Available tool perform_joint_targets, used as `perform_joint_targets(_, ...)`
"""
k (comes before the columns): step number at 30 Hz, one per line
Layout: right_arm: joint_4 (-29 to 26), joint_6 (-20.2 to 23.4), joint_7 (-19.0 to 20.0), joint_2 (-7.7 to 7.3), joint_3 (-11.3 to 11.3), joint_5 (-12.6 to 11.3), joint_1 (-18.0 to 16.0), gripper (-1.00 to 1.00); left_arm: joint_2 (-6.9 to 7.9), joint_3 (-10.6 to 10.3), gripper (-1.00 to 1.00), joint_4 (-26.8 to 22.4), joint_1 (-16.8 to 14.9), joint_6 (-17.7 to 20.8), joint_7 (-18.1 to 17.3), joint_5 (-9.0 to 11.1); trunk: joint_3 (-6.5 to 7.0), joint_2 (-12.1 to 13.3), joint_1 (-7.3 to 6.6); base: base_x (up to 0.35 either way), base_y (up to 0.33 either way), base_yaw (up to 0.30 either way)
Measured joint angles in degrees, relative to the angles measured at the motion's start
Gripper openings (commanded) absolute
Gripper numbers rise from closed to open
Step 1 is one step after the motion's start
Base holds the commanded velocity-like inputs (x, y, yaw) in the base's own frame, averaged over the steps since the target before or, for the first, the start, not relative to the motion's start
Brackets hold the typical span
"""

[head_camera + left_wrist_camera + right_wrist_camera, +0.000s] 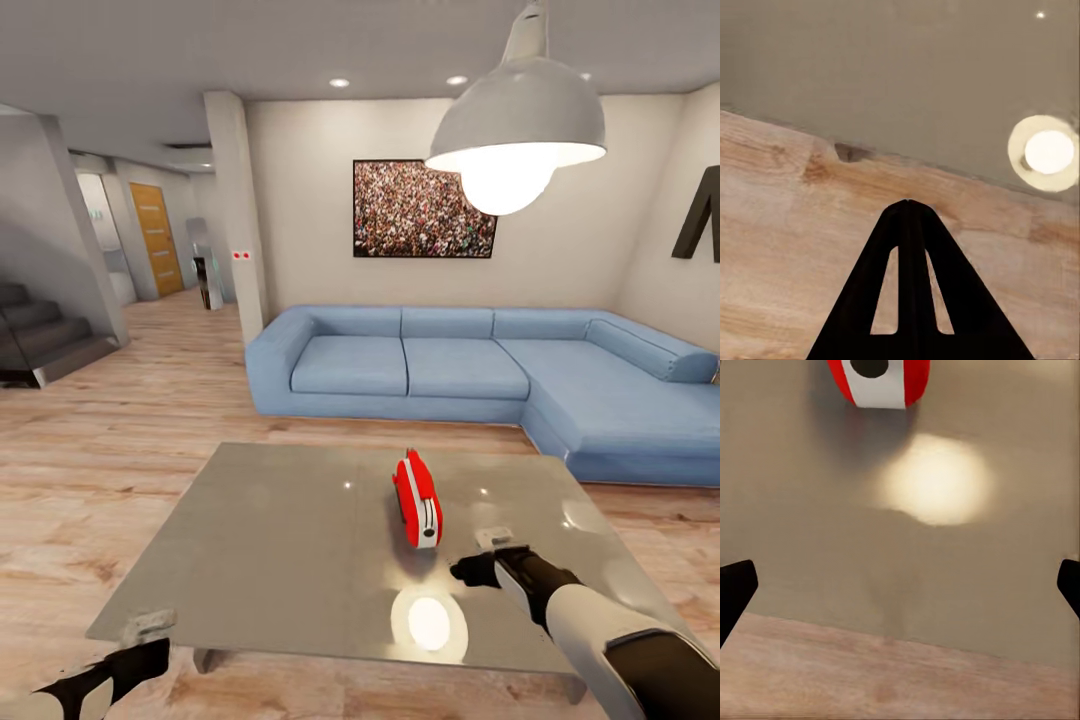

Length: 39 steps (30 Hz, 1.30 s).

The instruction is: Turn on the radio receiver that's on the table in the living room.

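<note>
One radio, standing on edge near the middle of the bench, toward its right half.

One small hard box like this is likely light and stiff with a slick shell, so you could tip or slide it on the glossy top with a careless push. Your right pincer hovers over the near right part of the bench, just short of the radio, its fingers spread wide. Your left pincer is closed to a point by the near left corner. Steady the radio by its flat red sides and press gently at the dark dial.
</note>
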Motion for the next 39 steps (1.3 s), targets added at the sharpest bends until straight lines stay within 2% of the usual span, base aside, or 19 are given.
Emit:
perform_joint_targets(4, 8.79, -7.53, 0.00, 0.07, 0.01, 1.00, 0.12, 1.00, -0.01, 0.01, -1.00, 0.00, 4.32, -0.13, 3.87, 0.03, 0.72, 1.60, -0.88, 0.000, 0.000, 0.000)
perform_joint_targets(7, 10.99, -10.17, 0.00, -0.06, -0.01, 2.61, 1.64, 1.00, -0.02, 0.03, -1.00, 0.00, 7.15, -0.37, 4.53, 0.04, 1.26, 2.81, -1.54, 0.000, 0.000, 0.000)
perform_joint_targets(12, 11.94, -11.46, -0.08, -0.28, 0.00, 4.14, 7.22, 1.00, -0.09, 0.03, -1.00, 0.00, 12.04, -0.67, 5.43, 0.05, 2.16, 4.81, -2.64, 0.000, 0.000, 0.000)
perform_joint_targets(18, 12.06, -12.33, -0.73, -0.46, 0.01, 5.27, 15.62, 1.00, -0.18, 0.11, -1.00, -0.05, 16.60, -1.63, 11.35, 0.06, 3.23, 7.22, -3.95, 0.000, 0.000, 0.000)
perform_joint_targets(20, 12.06, -13.96, -1.77, -0.59, 0.01, 5.34, 18.90, 1.00, -0.19, 0.12, -1.00, -0.07, 17.79, -3.23, 12.72, 0.06, 3.59, 8.02, -4.39, 0.000, 0.000, 0.000)
perform_joint_targets(25, 12.05, -16.75, -3.81, -0.69, -0.01, 5.38, 24.13, 1.00, -0.26, 0.11, -1.00, -0.01, 19.75, -4.96, 13.59, 0.06, 4.49, 10.03, -5.49, 0.000, 0.000, 0.000)
perform_joint_targets(28, 12.05, -17.18, -4.19, -0.78, -0.01, 5.38, 25.62, 1.00, -0.28, 0.12, -1.00, -0.05, 21.84, -5.94, 13.69, 0.06, 5.03, 11.23, -6.15, 0.000, 0.000, 0.000)
perform_joint_targets(30, 12.05, -17.96, -4.55, -0.89, -0.01, 5.38, 26.52, 1.00, -0.28, 0.12, -1.00, -0.03, 23.31, -8.17, 13.71, 0.06, 5.39, 12.03, -6.59, 0.000, 0.000, 0.000)
perform_joint_targets(33, 12.05, -21.57, -6.11, -0.94, -0.01, 5.41, 28.13, 1.00, -0.36, 0.10, -1.00, -0.01, 24.96, -10.92, 13.69, 0.06, 5.93, 13.23, -7.25, 0.000, 0.000, 0.000)
perform_joint_targets(39, 11.97, -23.29, -7.19, -0.85, -0.04, 5.82, 28.96, 1.00, -1.15, 0.09, -1.00, -0.24, 25.67, -11.90, 13.64, 0.21, 6.84, 15.25, -8.35, 0.000, 0.000, 0.000)
